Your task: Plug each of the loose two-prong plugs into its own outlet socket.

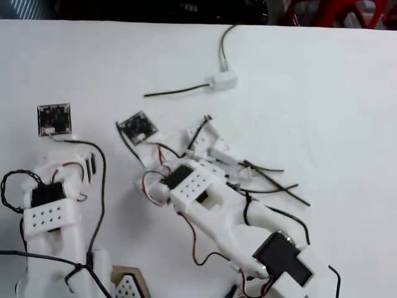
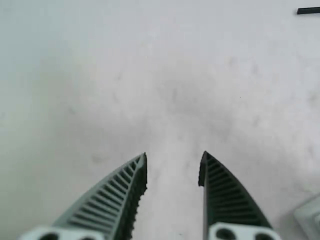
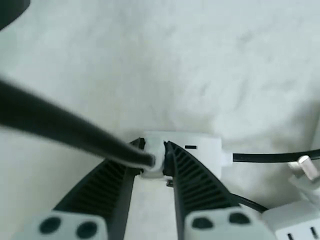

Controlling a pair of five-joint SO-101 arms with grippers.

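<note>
Two arms are set at a white table (image 1: 335,93). The right gripper (image 3: 154,150) is pinched tightly on a white plug (image 3: 200,147) held upright on a white socket block, with its black cord (image 3: 270,158) trailing aside. This hold seems chosen so the plug can be steered to the slotted outlet socket (image 3: 292,222) right beneath it. The left gripper (image 2: 172,162) is held over bare table, jaws spread and empty, probably ready to steady a socket. Another white corded piece (image 1: 223,80) lies well apart.

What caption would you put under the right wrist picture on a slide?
Right gripper pinching a white corded block, with an outlet socket right beneath it.
</note>
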